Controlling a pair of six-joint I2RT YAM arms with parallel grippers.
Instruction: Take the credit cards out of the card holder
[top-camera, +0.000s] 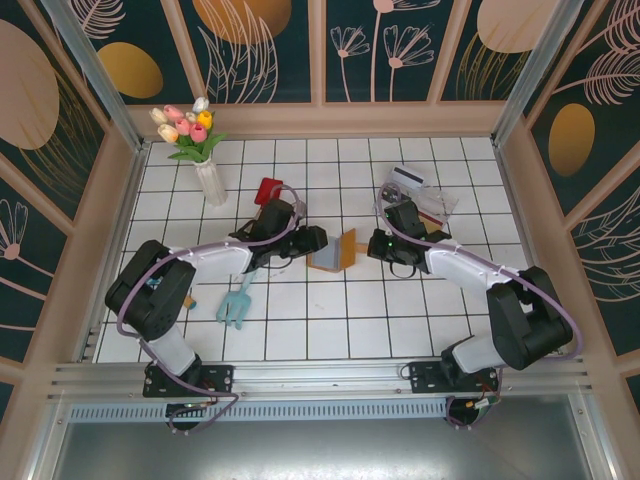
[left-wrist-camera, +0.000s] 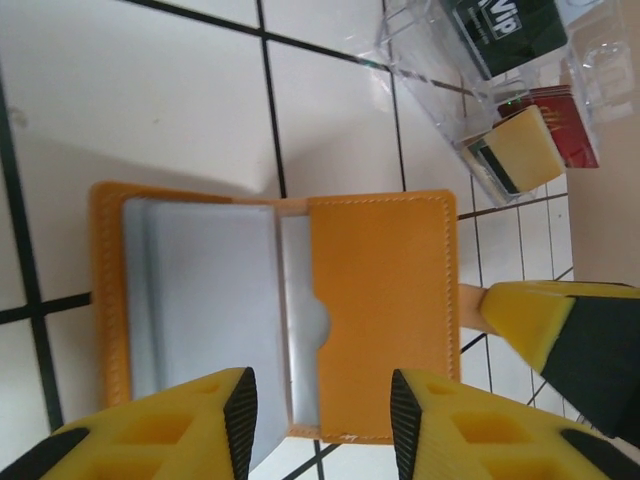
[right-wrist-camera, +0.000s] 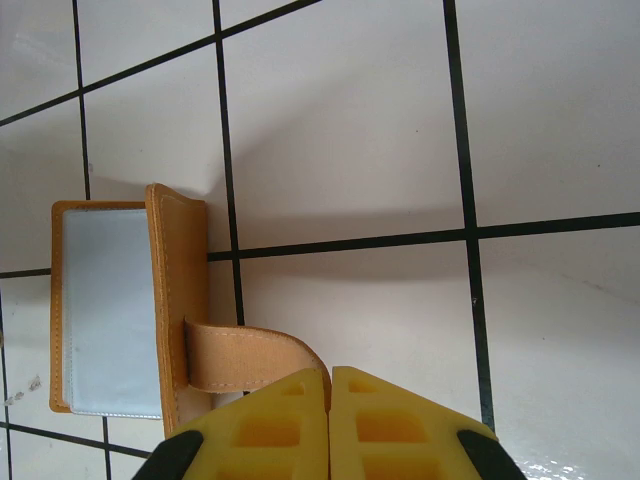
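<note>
The orange-brown card holder (top-camera: 336, 250) stands half open on the white tiles between my two grippers. In the left wrist view the card holder (left-wrist-camera: 385, 300) faces me, with pale grey credit cards (left-wrist-camera: 205, 300) in its left pockets and another grey edge (left-wrist-camera: 303, 340) behind the notched orange pocket. My left gripper (left-wrist-camera: 322, 425) is open, its fingers straddling the holder's near edge without touching it. My right gripper (right-wrist-camera: 330, 385) is shut on the holder's tan strap (right-wrist-camera: 240, 355), at its free end. Its yellow finger (left-wrist-camera: 560, 330) also shows at the holder's right.
A clear plastic tray (top-camera: 432, 203) with a dark card (left-wrist-camera: 505, 30) and a red one (left-wrist-camera: 570, 125) sits at the back right. A white vase of tulips (top-camera: 208, 170), a red object (top-camera: 268, 189) and a teal tool (top-camera: 237, 303) lie to the left.
</note>
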